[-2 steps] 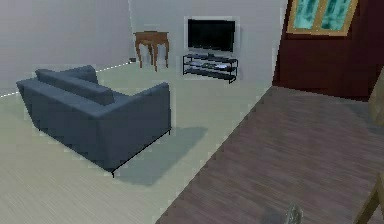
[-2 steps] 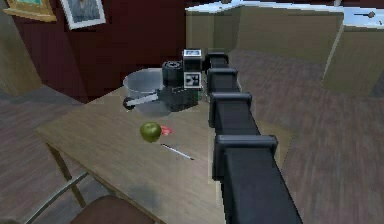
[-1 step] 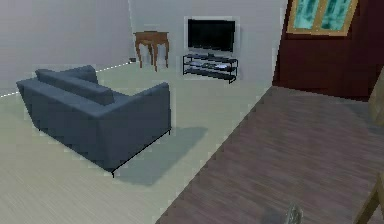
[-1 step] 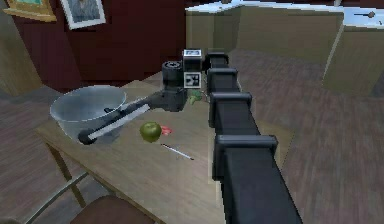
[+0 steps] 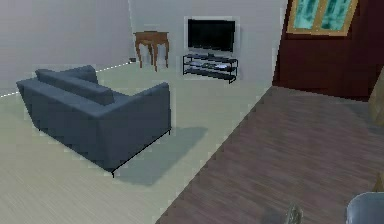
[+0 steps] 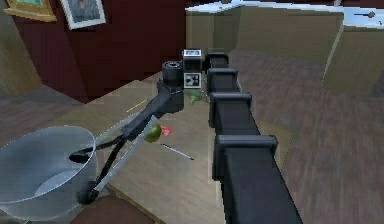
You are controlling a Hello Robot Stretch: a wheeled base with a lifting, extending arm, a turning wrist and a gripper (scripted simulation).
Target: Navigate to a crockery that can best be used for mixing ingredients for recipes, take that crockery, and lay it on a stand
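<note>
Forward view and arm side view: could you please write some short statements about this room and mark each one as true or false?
1. A blue-grey sofa stands in the forward view. True.
2. The television lies flat on the floor. False: it stands upright on a low dark stand.
3. A grey bowl rests on the table in the arm side view's lower left. True.
4. The bowl hangs from the claw, clear of the table. False: it rests on the table, and I cannot tell whether the claw holds anything.
5. The side table near the television is white. False: it is brown wood.
</note>
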